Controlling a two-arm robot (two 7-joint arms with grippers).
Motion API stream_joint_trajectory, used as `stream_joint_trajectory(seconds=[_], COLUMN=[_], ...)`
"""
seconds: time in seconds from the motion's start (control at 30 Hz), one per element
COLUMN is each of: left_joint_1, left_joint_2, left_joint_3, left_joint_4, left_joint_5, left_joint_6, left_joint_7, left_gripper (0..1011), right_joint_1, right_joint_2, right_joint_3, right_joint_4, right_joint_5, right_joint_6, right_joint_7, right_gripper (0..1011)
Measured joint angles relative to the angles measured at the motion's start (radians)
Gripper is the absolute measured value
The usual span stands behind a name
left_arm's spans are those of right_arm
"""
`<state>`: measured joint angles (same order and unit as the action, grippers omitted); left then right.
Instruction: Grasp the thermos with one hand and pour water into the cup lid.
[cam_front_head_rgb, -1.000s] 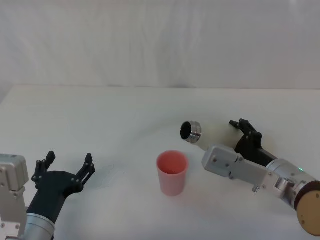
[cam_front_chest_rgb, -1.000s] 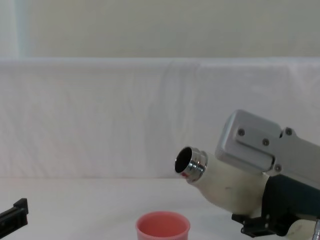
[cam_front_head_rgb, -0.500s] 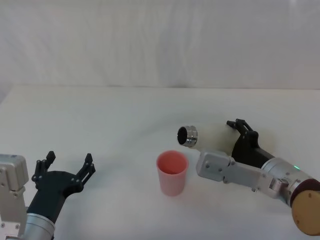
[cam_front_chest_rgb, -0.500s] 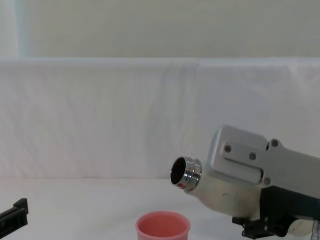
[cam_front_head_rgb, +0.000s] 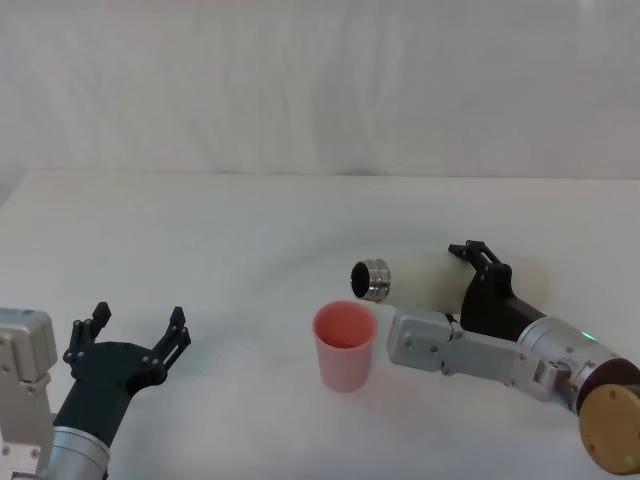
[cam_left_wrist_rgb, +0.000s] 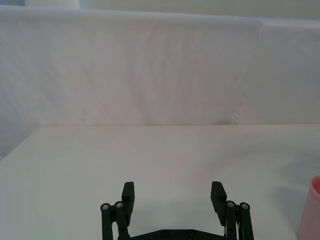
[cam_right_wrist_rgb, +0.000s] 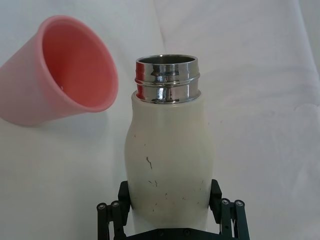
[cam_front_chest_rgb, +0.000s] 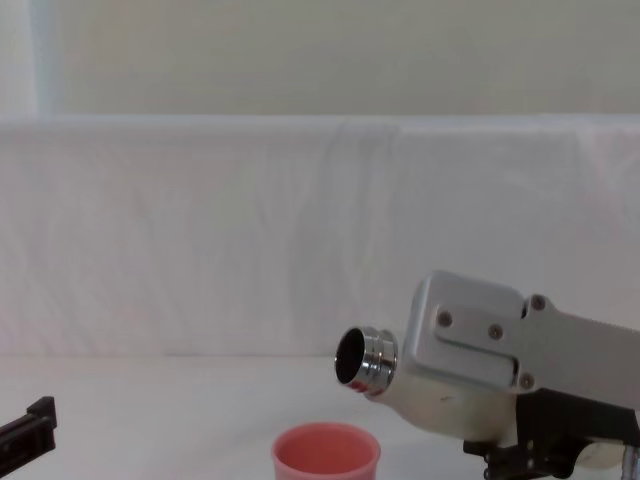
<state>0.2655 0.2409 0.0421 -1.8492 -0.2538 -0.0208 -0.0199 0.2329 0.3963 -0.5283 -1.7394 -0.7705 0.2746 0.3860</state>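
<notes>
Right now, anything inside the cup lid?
In the right wrist view the cup lid shows bare pink inner wall, no pooled water visible; its bottom is out of sight. The thermos, tilted in the right gripper, has its mouth beside the rim, no stream visible.

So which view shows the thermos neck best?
The right wrist view: the thermos neck faces the camera, threads plain, right gripper clamping the body. Head and chest views show it small, tilted toward the cup lid.
</notes>
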Motion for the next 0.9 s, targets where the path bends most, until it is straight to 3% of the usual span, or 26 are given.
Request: stream_joint_trajectory(seconds=[0.9], left_joint_1=[0.000], left_joint_2=[0.000], left_joint_3=[0.000], left_joint_4=[0.000], left_joint_5=[0.000], left_joint_6=[0.000], left_joint_7=[0.000], left_gripper=[1001], right_joint_1=[0.004], right_joint_2=[0.018], right_joint_3=[-0.035], right_joint_4=[-0.018], right_joint_5=[-0.134], right_joint_6=[0.013], right_joint_7=[0.032], right_gripper=[952])
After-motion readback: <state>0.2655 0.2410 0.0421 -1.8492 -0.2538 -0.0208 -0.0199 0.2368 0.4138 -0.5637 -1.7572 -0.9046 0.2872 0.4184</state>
